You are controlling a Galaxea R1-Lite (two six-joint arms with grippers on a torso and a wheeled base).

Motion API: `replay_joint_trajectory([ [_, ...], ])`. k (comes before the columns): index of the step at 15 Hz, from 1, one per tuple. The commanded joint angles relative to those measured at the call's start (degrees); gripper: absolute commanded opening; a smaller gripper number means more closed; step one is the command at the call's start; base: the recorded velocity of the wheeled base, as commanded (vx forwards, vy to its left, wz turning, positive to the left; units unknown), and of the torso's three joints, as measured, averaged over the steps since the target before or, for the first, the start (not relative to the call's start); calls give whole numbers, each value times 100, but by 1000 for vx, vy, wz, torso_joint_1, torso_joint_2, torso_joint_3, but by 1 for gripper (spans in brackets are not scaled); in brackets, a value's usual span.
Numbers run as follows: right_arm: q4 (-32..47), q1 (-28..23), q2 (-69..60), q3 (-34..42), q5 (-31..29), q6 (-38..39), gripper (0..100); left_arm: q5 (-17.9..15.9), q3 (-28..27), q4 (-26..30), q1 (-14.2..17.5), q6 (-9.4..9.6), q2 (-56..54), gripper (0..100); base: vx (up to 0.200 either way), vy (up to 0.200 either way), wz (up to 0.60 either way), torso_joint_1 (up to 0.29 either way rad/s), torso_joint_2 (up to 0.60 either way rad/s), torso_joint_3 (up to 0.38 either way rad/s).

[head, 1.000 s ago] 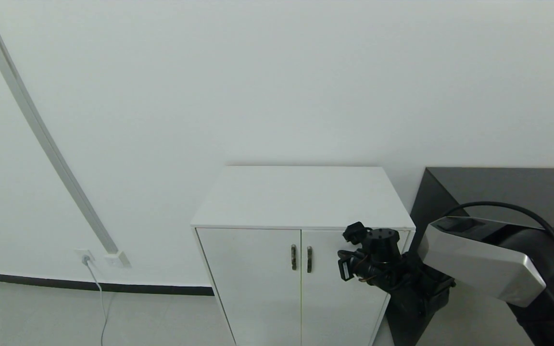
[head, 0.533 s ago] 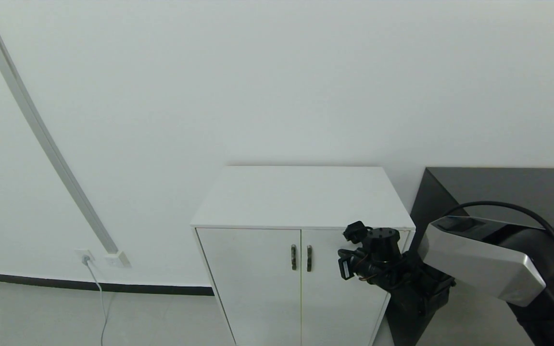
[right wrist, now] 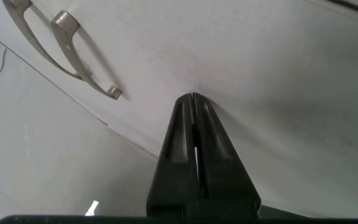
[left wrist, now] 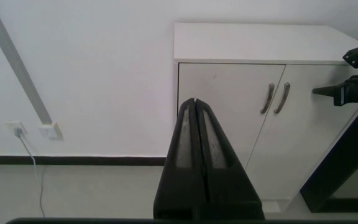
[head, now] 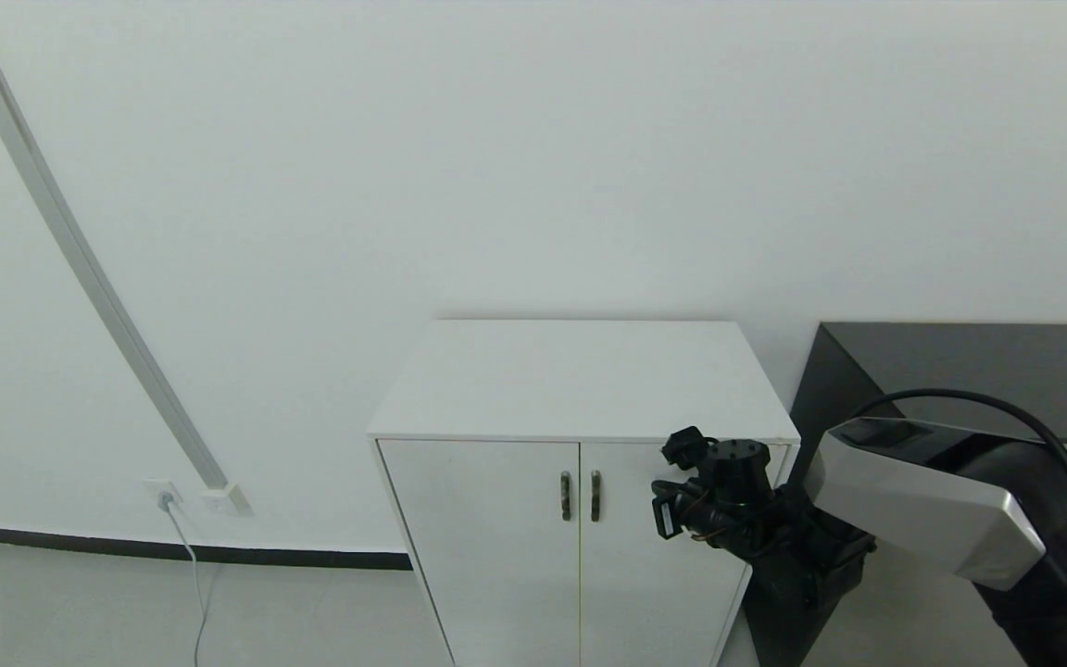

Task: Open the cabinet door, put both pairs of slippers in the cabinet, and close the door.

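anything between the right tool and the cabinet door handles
Nothing visible stands in the way. The right tool is shut, with its tip close against the right door. The stretch of door panel between it and the nearer handle is bare. Whether the tip touches the door cannot be told.

Bright, even light; soft, faint shadows.

**Right claw closed at the cabinet door**

The right claw (right wrist: 193, 99) has its two dark fingers pressed together, with their tips right at the white cabinet door (right wrist: 272, 68). Whether they touch it cannot be told. Two curved metal handles (right wrist: 82, 62) sit side by side on the cabinet front, apart from the claw.
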Motion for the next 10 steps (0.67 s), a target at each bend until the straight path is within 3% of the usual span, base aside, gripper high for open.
replay_joint_trajectory([
  [1, -2, -19, 24, -23, 0, -2, 0, 2, 1, -1, -1, -4, 8, 0, 0, 0, 0, 0, 0, 0],
  [6, -28, -11, -38, 74, -9, -2, 0, 2, 1, -1, -1, -4, -1, 0, 0, 0, 0, 0, 0, 0],
  [10, -169, 51, -724, 803, -9, -2, 0, 2, 1, -1, -1, -4, 8, 0, 0, 0, 0, 0, 0, 0],
])
